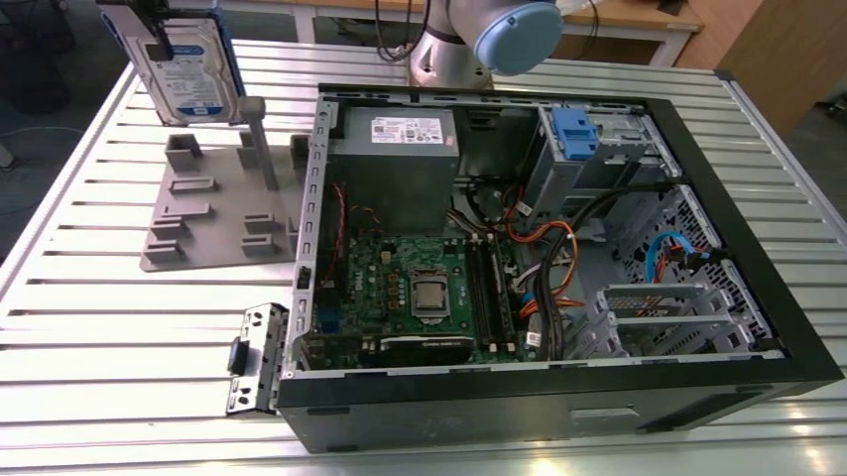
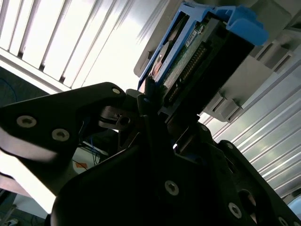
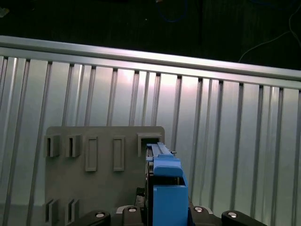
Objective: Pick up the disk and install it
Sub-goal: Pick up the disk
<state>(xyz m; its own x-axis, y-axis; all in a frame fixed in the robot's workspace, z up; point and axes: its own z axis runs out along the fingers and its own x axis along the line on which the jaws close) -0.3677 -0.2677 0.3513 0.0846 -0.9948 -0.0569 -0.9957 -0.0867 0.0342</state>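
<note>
Pick looks done: gripper fingers clamped on disk, held upright over grey stand, approx 10 o'clock from case in exterior view. Install still left. Case holds PSU, board, cables. Drive cage at its 1 o'clock shows blue latch.

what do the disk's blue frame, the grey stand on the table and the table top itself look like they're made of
The disk: its blue frame looks like moulded plastic, matte and uniform in colour; the body around the label seems bare silver metal. The grey stand: probably plastic, perhaps printed, dull and even grey. The table: likely aluminium, ribbed slats with bright reflections.
</note>
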